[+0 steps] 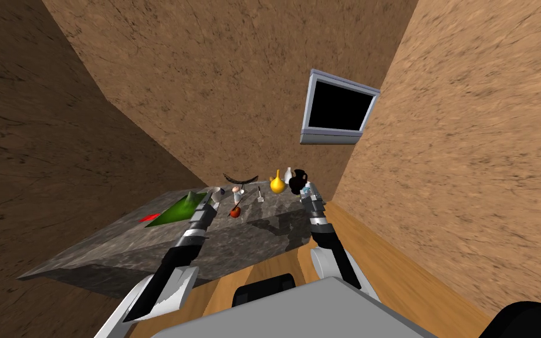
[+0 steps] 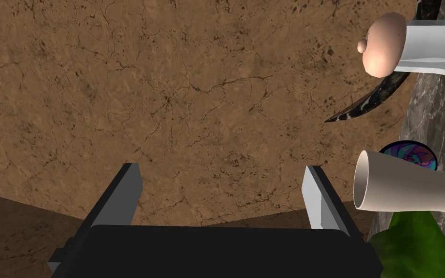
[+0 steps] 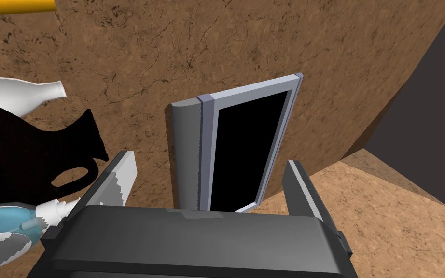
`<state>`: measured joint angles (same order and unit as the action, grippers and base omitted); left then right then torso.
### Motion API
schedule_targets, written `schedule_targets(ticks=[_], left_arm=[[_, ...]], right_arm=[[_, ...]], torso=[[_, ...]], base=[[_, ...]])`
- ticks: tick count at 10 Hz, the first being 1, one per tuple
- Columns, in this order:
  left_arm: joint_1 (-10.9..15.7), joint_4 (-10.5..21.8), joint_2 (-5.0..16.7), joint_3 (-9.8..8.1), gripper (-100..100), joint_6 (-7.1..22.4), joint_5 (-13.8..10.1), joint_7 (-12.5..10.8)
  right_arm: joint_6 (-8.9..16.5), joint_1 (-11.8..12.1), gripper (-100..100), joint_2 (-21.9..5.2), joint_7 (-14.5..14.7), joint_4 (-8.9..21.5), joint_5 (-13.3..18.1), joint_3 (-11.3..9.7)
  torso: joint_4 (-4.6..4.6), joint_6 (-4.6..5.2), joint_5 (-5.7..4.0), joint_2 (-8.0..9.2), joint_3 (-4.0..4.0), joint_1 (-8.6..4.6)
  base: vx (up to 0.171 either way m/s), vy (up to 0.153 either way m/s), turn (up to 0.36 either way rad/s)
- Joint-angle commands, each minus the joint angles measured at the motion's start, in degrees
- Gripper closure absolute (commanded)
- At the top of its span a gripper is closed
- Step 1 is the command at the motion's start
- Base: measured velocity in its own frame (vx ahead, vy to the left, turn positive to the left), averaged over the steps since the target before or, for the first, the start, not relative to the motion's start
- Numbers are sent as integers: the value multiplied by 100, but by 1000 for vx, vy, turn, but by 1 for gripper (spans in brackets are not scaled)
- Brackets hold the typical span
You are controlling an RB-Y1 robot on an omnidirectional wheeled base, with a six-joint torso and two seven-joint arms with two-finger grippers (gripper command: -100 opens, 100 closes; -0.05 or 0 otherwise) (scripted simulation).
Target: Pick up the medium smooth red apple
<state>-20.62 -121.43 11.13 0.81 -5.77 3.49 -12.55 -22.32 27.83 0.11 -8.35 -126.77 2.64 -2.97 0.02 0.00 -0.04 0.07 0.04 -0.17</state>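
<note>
On the stone table [image 1: 146, 246] the red apple [image 1: 235, 212] sits, stem tilted away; left gripper [image 2: 222, 168] and right gripper [image 3: 210, 159] gape.

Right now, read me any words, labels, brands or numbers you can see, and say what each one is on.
None: no words, numbers or signs can be read in any view.
The screen on the wall is plain black.
The round disc by the cup bears only a colourful swirl, no letters.
The spray bottle and the apple carry no visible label.

Left tool [image 2: 221, 169] and right tool [image 3: 209, 160], each agape.
</note>
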Motion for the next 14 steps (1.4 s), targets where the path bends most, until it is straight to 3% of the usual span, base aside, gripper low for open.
schedule_targets(ticks=[1,2,4,5,7,8,10,11,13,14], left_arm=[[19,-5,11,-1,-100,254,5,-12],[195,88,114,-45,-100,450,19,-104],[195,88,114,-45,-100,704,19,-104],[377,186,217,-92,-100,905,32,-201],[377,186,217,-92,-100,1170,32,-201],[566,288,318,-141,-100,1348,43,-301],[566,288,318,-141,-100,1648,43,-301],[759,394,418,-193,-100,1837,50,-404],[759,394,418,-193,-100,2127,50,-404],[953,502,517,-247,-100,2291,52,-509]], right_arm=[[0,0,0,0,0,0,0,0],[0,0,0,0,0,0,0,0],[0,0,0,0,0,0,0,0],[0,0,0,0,0,0,0,0],[0,0,0,0,0,0,0,0],[0,0,0,0,0,0,0,0],[0,0,0,0,0,0,0,0],[0,0,0,0,0,0,0,0],[0,0,0,0,0,0,0,0],[0,0,0,0,0,0,0,0]], torso=[[0,0,0,0,0,0],[-1,0,2,-3,-2,8],[-1,0,1,-2,-1,5],[-1,0,2,-2,-1,9],[0,0,1,1,0,3],[0,0,2,-2,-1,8],[0,0,1,-1,-1,3],[0,-1,2,-2,-1,9],[0,0,0,0,0,3],[-1,-1,2,-3,-2,9]], base=[[-9,-19,1],[-12,-31,2],[-16,-28,3],[-21,-39,1],[-20,-30,3],[-16,-36,1],[-17,-30,2],[-25,-40,1],[-17,-30,2],[-20,-40,-1]])
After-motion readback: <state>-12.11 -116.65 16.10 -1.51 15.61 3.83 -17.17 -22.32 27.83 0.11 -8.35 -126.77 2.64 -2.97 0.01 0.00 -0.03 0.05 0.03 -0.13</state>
